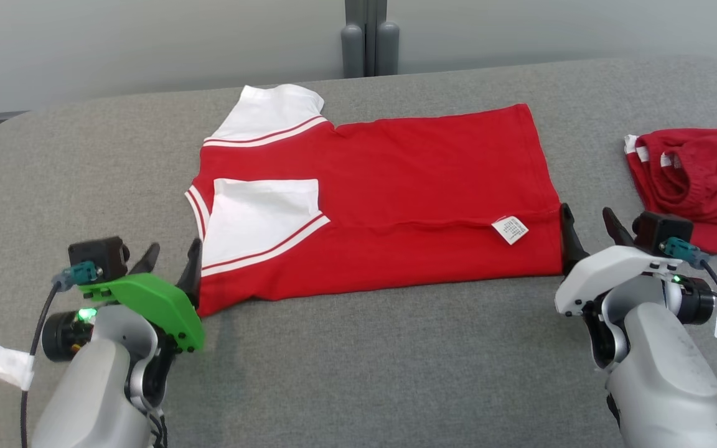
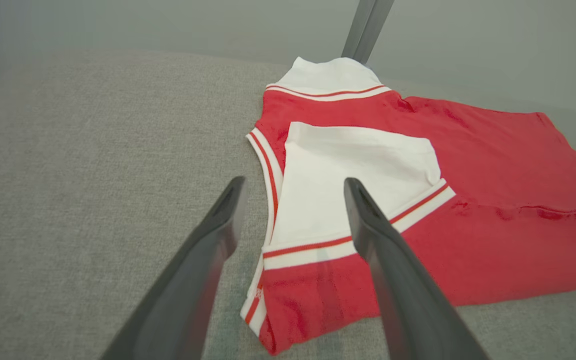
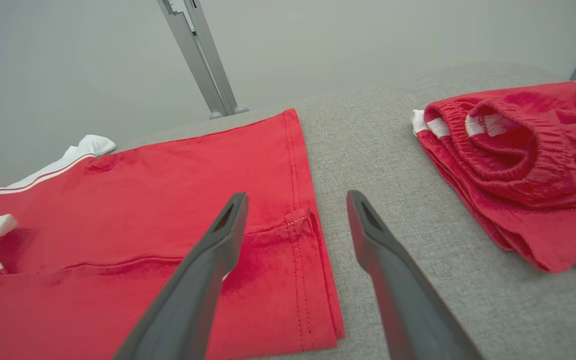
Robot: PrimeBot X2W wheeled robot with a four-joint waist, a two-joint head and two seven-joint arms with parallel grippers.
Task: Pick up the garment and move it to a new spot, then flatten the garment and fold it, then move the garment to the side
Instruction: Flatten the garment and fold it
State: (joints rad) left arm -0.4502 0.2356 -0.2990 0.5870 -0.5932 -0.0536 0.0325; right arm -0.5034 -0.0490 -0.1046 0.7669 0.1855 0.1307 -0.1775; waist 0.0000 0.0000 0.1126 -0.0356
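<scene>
The left gripper and right gripper, fingers released, flank the part-folded garment toward the desk's near edge; the next fold likely demands level, matched corner grips.

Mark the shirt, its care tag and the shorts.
shirt (image 1: 433,162), head view, red body panel.
care tag (image 1: 510,229), head view, centre of the white label.
shorts (image 1: 707,193), head view, red fabric below the waistband.
</scene>
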